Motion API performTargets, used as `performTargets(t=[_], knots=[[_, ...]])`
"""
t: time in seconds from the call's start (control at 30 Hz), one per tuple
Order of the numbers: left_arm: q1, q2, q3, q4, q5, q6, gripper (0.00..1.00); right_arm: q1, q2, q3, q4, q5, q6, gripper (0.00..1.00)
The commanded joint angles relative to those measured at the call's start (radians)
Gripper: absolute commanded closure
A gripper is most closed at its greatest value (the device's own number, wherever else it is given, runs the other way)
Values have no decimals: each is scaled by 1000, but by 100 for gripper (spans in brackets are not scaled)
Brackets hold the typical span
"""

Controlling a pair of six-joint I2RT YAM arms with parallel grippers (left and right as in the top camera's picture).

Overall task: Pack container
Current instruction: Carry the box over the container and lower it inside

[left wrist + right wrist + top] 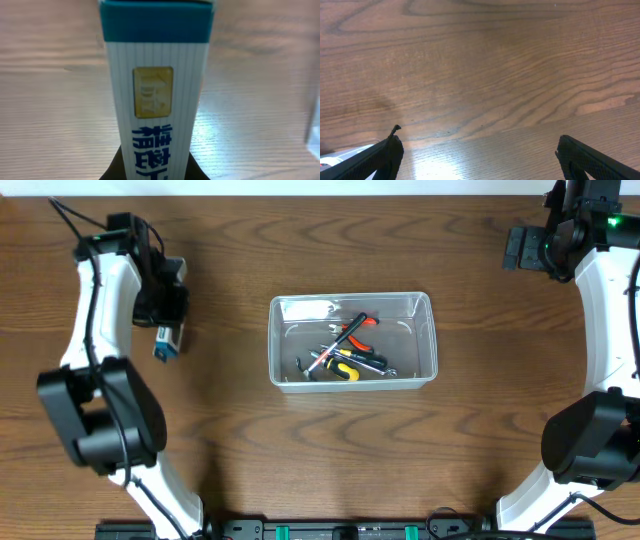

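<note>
Centre of the worktop [230,430]: the container [350,384], upright, open at the top, long side running left to right. Inside, toward the middle and near wall: pliers with orange-red handles [355,328], a yellow-and-black tool [345,370], and more small metal pieces too tangled to tell apart.

Far left, well apart from the container: left end effector [165,320], clamped shut on a blue-and-white box [167,340]. From the left wrist: the box's white striped face, blue end band, gold label and blue printed characters filling the middle of the view, with 2 dark fingers [114,171] hugging its sides at the bottom edge.

Far right corner: right end effector [479,142], spread as wide as it goes, holding nothing. Between its 2 black fingers [375,157], only wood grain.
</note>
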Motion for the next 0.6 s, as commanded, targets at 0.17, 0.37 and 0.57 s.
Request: performTargets(t=[0.17,0.37,0.57], knots=[[-132,-238,55,15,16,-16,94,2,3,2,0,-4,6,1],[-318,-316,55,16,16,-15,94,2,3,2,0,-4,6,1],[-507,-323,55,25,16,-15,94,2,3,2,0,-4,6,1]])
